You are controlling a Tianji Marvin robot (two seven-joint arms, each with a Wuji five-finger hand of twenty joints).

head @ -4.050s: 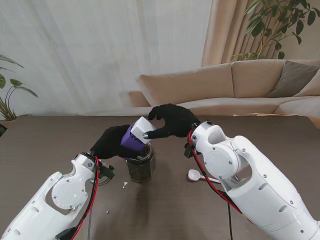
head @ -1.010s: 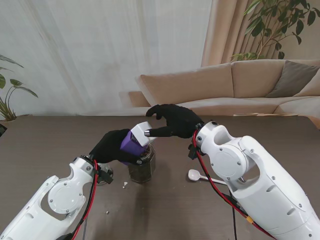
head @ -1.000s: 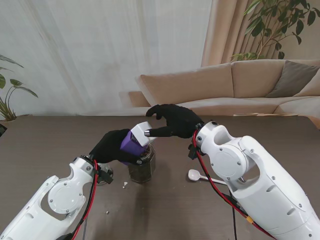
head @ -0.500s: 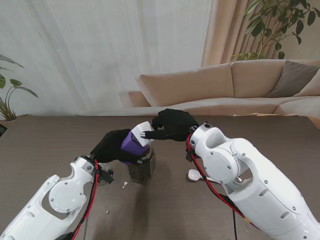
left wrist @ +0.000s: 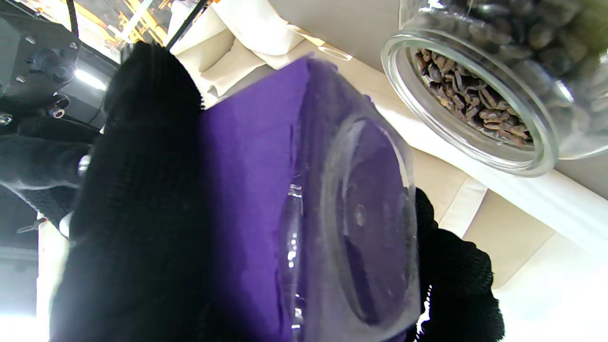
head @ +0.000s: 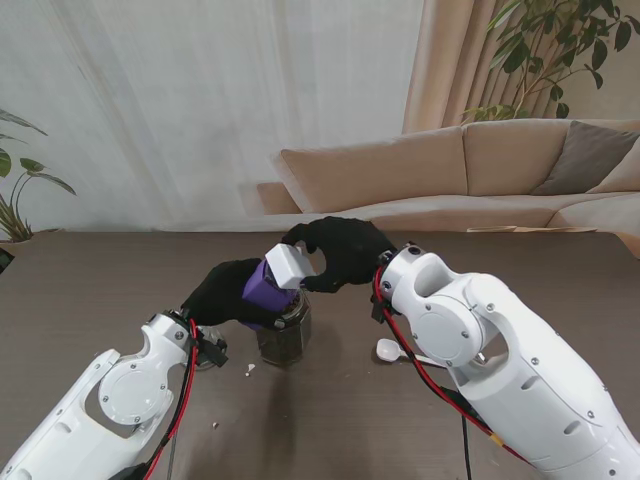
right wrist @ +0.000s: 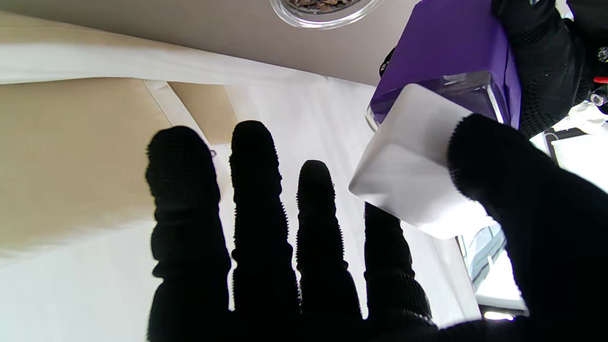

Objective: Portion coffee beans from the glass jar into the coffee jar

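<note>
You are early in the job: the glass jar (head: 281,334) stands open on the dark table (head: 90,275), well filled with coffee beans (left wrist: 468,95), and nothing shows any of them moved across yet. Your left hand (head: 222,292) is wrapped around the purple coffee jar (head: 262,285), holding it tilted in the air just above the glass jar's mouth, its clear base facing the left wrist camera. The white lid (head: 288,263) sits at the upper end of that jar, and your right hand (head: 342,250) has its thumb (right wrist: 498,161) pressed on the lid while the other fingers (right wrist: 256,190) stretch out straight beyond it; whether the lid is truly gripped or only touched, you cannot tell from these views. So, by my reading, uncapping is the step in hand. A white spoon (head: 391,350) lies on the table to the right of the glass jar, untouched, and a few pale crumbs (head: 249,369) rest nearer to you.
</note>
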